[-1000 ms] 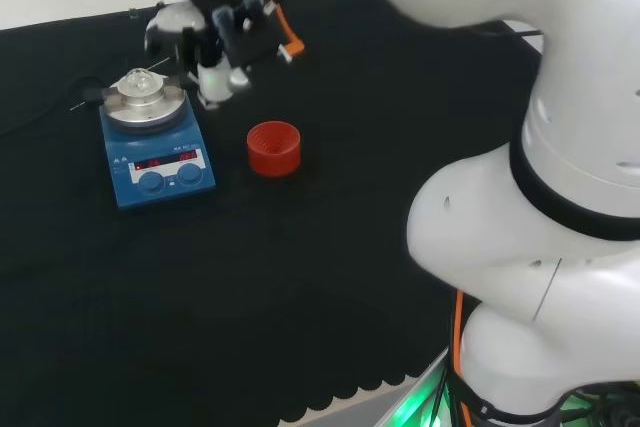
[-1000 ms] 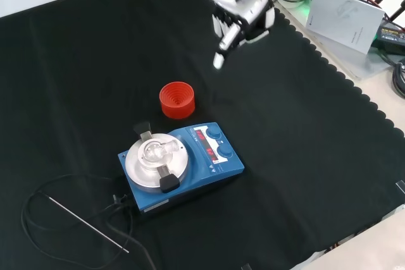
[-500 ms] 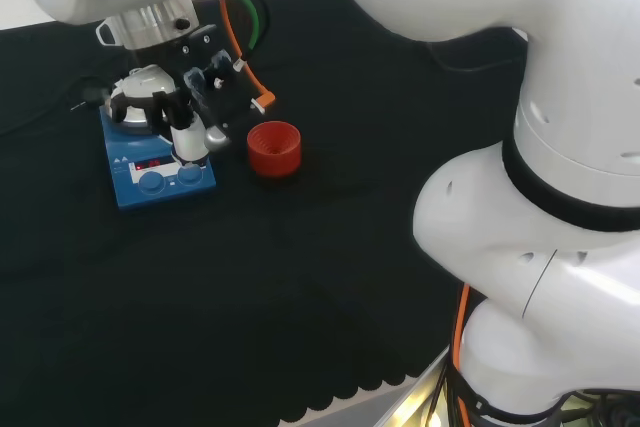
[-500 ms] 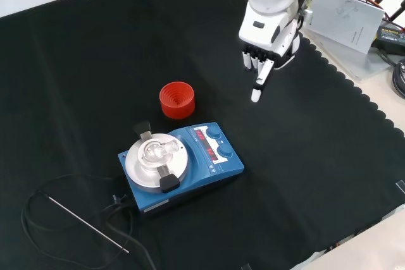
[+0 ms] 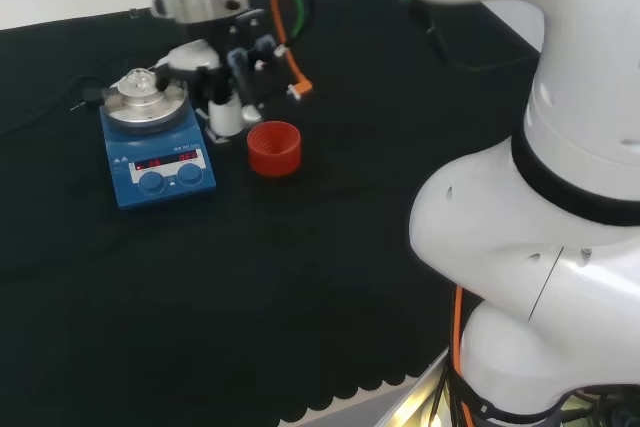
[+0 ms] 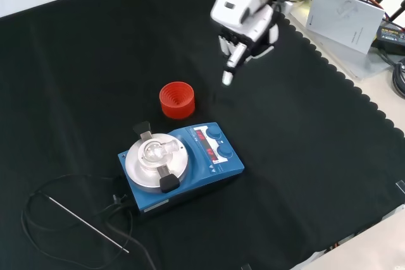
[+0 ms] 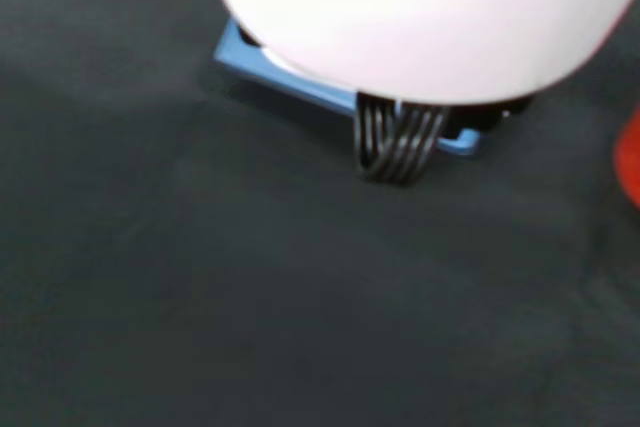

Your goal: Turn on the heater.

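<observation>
My hand (image 6: 243, 26) hangs in the upper middle of the front view, clear of everything, with one finger (image 6: 228, 74) stretched straight down and the others curled in beside it; it holds nothing. The heater (image 6: 181, 164) sits lower in that view, left of centre, a blue box with a round metal plate carrying a small glass vessel (image 6: 155, 150). Its two knobs (image 6: 220, 142) and red display face the right side of the frame. The red ribbed ring (image 6: 176, 100) stands on the bench (image 6: 76, 67) just above the heater, between it and my hand. I judge the task barely begun: my pointing finger is well apart from the knobs, nothing has been pressed or turned, and I have the whole reach down to the front panel left to do.
</observation>
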`<control>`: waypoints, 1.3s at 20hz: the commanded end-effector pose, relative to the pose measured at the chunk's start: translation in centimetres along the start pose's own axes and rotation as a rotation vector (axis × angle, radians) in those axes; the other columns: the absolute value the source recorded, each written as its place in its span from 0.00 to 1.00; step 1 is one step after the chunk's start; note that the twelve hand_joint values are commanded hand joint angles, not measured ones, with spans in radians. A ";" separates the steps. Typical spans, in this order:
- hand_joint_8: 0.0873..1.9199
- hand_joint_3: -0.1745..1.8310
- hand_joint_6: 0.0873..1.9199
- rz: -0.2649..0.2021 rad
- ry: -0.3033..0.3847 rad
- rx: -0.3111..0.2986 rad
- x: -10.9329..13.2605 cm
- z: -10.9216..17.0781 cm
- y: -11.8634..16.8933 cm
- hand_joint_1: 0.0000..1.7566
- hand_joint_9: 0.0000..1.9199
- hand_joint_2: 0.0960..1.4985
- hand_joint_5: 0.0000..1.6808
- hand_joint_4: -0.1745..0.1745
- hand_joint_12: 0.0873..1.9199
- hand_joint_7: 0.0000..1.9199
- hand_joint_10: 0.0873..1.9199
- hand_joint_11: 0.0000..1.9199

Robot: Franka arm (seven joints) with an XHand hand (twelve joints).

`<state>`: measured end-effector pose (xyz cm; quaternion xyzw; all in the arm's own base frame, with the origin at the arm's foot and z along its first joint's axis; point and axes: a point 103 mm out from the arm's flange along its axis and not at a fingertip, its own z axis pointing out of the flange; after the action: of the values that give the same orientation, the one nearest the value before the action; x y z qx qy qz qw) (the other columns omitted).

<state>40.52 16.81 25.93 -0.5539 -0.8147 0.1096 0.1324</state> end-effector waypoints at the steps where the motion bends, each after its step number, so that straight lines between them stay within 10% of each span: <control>1: 0.69 0.84 0.16 0.034 0.067 0.002 -1.1 1.0 1.7 0.84 0.78 0.14 0.15 0.35 0.54 0.64 0.53 0.69; 8: 0.61 0.65 0.15 0.067 0.062 0.008 -0.8 0.5 2.7 0.87 0.78 0.32 0.16 0.34 0.55 0.76 0.53 0.69; 26: 0.60 0.63 0.14 0.081 0.057 0.081 0.7 -0.9 4.1 0.87 0.79 0.33 0.16 0.34 0.55 0.77 0.53 0.70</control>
<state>43.99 18.18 25.80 -0.5880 -0.7808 0.1334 0.1636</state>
